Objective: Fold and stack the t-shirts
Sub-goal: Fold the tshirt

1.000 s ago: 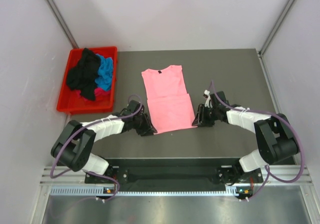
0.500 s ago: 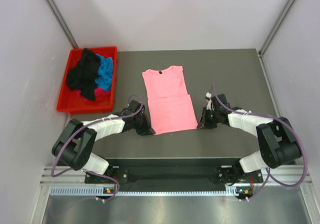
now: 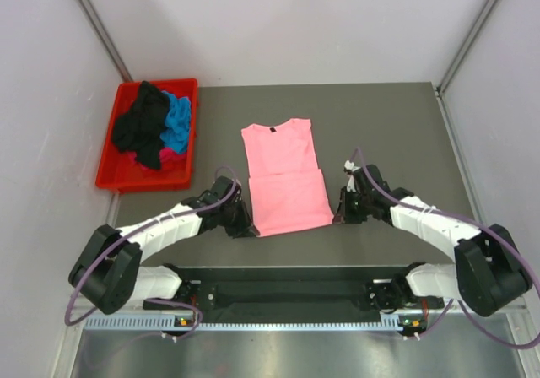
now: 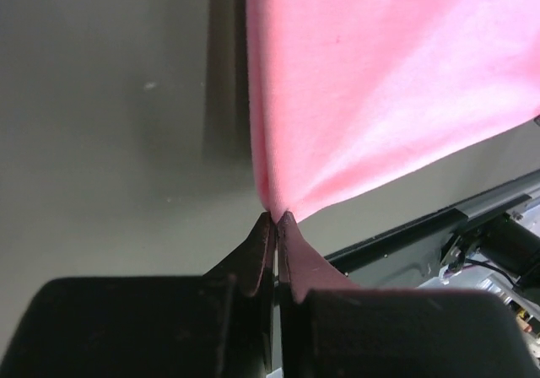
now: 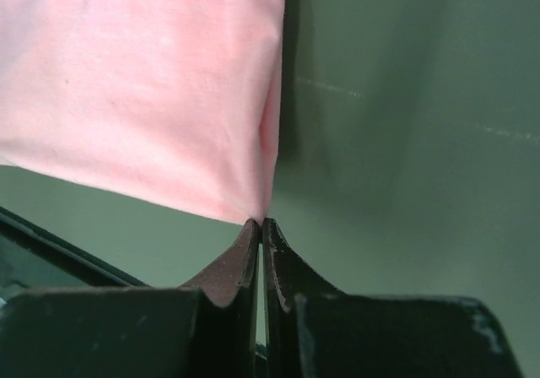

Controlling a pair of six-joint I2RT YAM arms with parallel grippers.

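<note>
A light pink t-shirt (image 3: 285,178) lies flat in the middle of the grey table (image 3: 396,125), sleeves folded in, collar away from me. My left gripper (image 3: 251,226) is shut on its near left corner, and the wrist view shows that pink t-shirt (image 4: 380,83) pinched at the closed tips of the left gripper (image 4: 276,218). My right gripper (image 3: 336,217) is shut on the near right corner, where the pink t-shirt (image 5: 160,83) rises slightly from the tips of the right gripper (image 5: 261,223). Black, blue and magenta t-shirts (image 3: 154,125) lie heaped in the bin.
A red plastic bin (image 3: 116,175) sits at the table's back left. Grey walls stand on both sides and behind. The table's near edge with the black mounting rail (image 3: 287,289) runs just below the shirt's hem.
Both grippers have closed on the shirt's near corners. The arms have shifted slightly toward me and the hem has lifted a little off the table.
</note>
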